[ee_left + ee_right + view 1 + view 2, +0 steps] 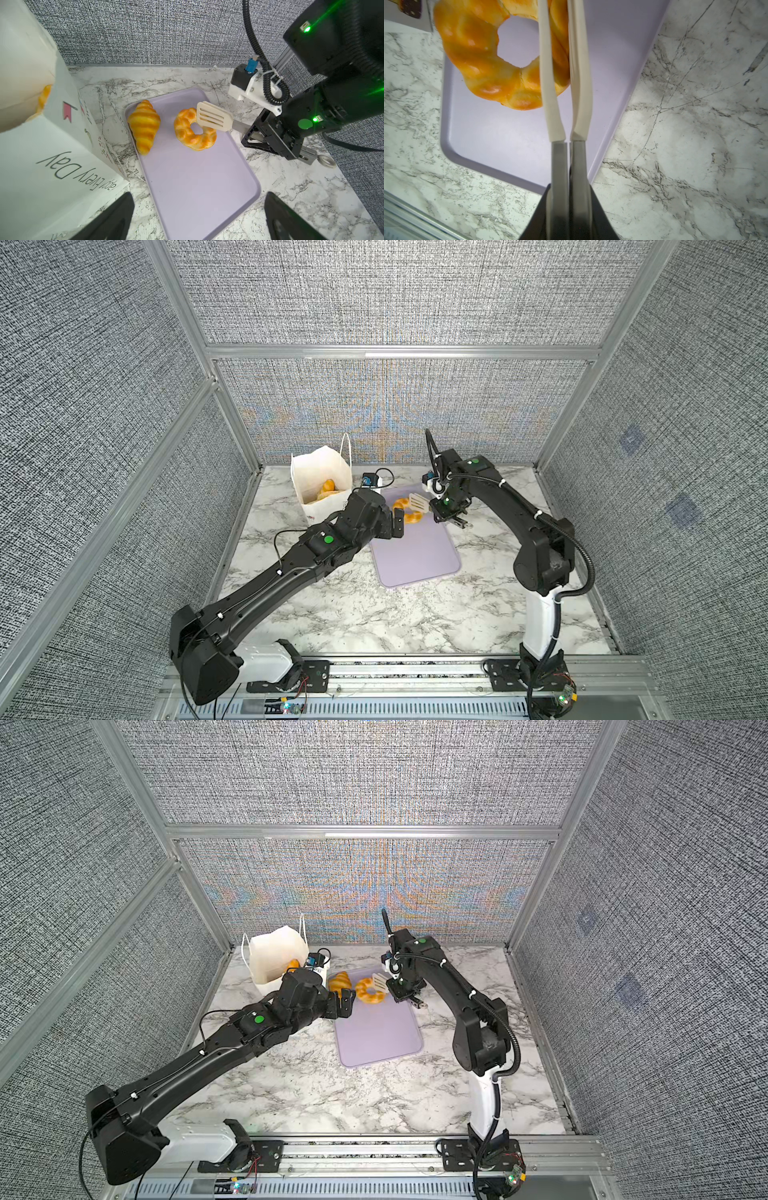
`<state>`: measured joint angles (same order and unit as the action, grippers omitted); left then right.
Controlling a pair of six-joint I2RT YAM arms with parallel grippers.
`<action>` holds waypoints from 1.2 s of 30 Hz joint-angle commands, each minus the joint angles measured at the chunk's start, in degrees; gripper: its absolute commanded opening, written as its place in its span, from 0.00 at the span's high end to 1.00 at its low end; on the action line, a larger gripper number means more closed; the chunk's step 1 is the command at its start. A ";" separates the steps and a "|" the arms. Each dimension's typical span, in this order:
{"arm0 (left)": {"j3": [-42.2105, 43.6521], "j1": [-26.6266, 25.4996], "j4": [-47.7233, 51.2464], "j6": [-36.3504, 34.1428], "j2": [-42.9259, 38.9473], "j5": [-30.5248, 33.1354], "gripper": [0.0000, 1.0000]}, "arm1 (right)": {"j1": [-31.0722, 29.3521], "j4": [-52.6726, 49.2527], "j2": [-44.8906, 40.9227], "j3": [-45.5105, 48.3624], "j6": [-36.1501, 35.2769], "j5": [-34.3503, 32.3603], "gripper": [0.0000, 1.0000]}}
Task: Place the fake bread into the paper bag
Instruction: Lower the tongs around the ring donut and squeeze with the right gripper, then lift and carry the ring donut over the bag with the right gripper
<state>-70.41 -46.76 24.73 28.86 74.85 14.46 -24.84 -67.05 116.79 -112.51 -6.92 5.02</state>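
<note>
**Tongs clamp the ring bread over the tray**

The right hand (252,135) is clenched on the steel handles of a pair of cream slotted tongs (214,116). It is just off the far right edge of the flat lavender tray (197,187). From there the tongs reach in over the tray's far end. In the right wrist view their two blades (548,83) pinch one side of the glossy golden ring-shaped toy bread (471,52). The ring sits tilted, its clamped side raised (199,143). Whether its lower edge touches the tray cannot be told.

The left hand (343,1004) is released, with its jaws spread wide and nothing between them. It hovers above the tray's left edge. Just beyond it, at the tray's far left corner, a yellow-and-orange striped toy croissant (144,126) lies on the tray, apart from the ring.

Off the tray, beside that same far left corner, the tall white paper bag (320,472) stands upright and open. Its side carries grey lettering. A top view shows golden pastries (326,487) already inside it. The tray and the bag both rest on the white marble table (374,622).
</note>
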 commanded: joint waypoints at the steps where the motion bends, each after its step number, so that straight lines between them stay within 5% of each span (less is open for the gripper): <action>1: -1.10 0.01 0.71 -1.26 -0.36 0.39 0.01 | -0.03 0.82 -1.28 -0.39 1.03 2.37 0.76; 26: -12.46 1.60 11.11 -4.12 -3.34 7.38 0.00 | -0.28 3.93 -7.70 -4.91 5.39 15.62 0.76; 36: -13.15 5.64 11.38 -5.48 -7.16 4.54 0.01 | -2.30 10.49 -10.72 -6.66 9.38 21.38 0.76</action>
<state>-83.05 -41.71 35.73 24.29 68.45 20.36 -26.72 -60.90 106.96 -118.56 0.36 23.16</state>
